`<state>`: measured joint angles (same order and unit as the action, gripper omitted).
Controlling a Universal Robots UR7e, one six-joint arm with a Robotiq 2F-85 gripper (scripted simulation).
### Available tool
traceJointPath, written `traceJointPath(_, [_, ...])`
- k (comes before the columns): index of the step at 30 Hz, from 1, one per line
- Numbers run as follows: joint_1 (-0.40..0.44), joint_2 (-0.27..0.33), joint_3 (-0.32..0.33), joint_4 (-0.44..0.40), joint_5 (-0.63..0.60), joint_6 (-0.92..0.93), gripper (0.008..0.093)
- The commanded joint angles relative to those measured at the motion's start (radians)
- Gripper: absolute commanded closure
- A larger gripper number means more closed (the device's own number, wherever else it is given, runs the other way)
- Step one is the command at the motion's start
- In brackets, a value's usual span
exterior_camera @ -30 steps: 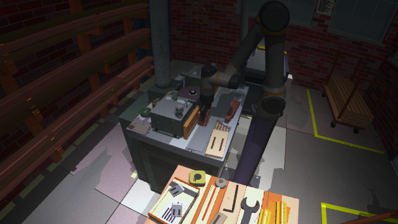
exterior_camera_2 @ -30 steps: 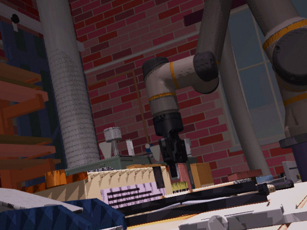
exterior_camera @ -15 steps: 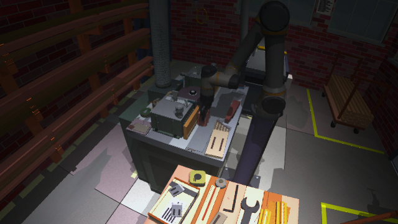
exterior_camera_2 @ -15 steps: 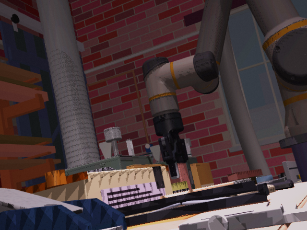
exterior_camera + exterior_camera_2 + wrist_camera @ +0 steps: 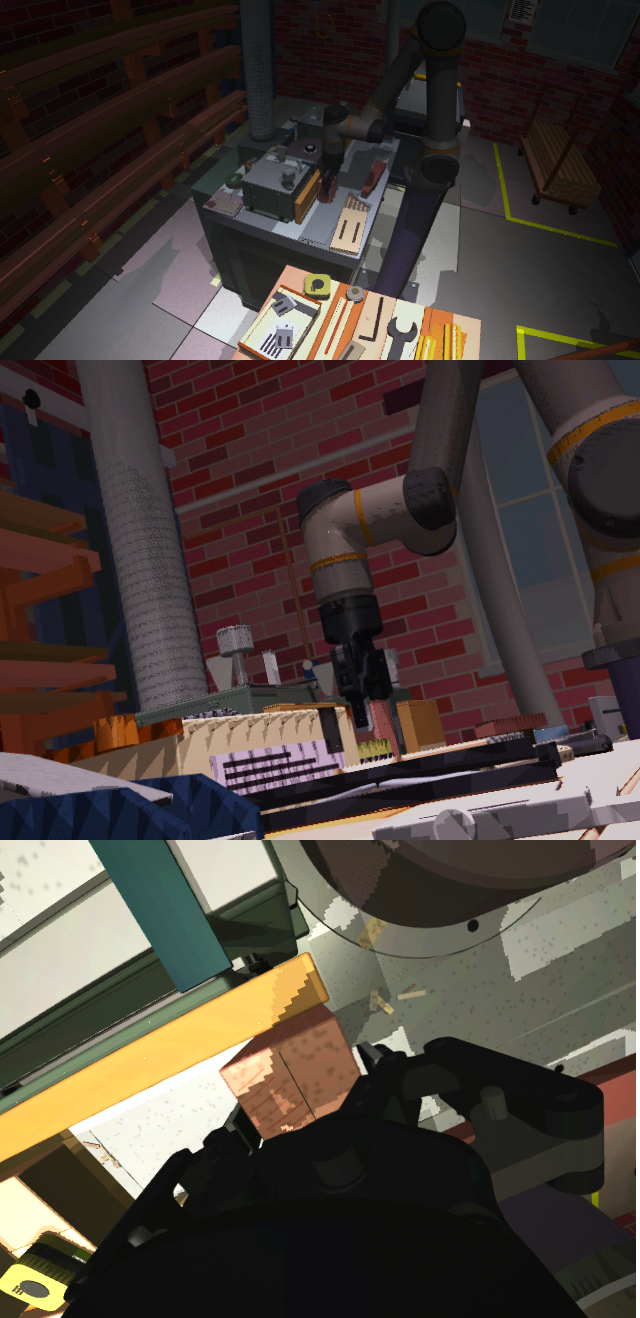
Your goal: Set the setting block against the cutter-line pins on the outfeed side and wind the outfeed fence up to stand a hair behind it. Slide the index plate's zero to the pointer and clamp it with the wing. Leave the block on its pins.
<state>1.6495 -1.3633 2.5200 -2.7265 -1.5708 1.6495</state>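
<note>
The reddish setting block (image 5: pixel 291 1077) (image 5: pixel 383 721) (image 5: pixel 327 192) stands on the machine table with one end under the tip of the orange outfeed fence (image 5: pixel 154 1053) (image 5: pixel 306 196), and my gripper (image 5: pixel 308 1092) (image 5: pixel 371 716) (image 5: pixel 327 186) hangs straight down around it. The gripper is closed on the block and holds it. The pins are hidden behind the block. A knurled knob (image 5: pixel 288 174) (image 5: pixel 235 640) stands on top of the green machine body (image 5: pixel 272 187). The index plate and the wing are too small to tell apart.
Behind the table rise a ribbed dust pipe (image 5: pixel 257 70) and the brick wall. A red push block (image 5: pixel 375 177) and a slotted wooden board (image 5: pixel 350 224) lie right of my gripper. A tool tray (image 5: pixel 350 325) stands in front.
</note>
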Motion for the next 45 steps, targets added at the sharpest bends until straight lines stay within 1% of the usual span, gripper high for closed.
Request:
traceJointPath(1, [0.000,0.000,0.000,0.000,0.000,0.000,0.0214])
traceJointPath(10, [0.000,-0.013,-0.002,0.015,0.000,0.000,0.0214])
traceJointPath(27, [0.000,-0.097,-0.020,0.116,0.000,0.000,0.0214])
traceJointPath(45, [0.000,-0.120,-0.026,0.145,0.000,0.000,0.0214])
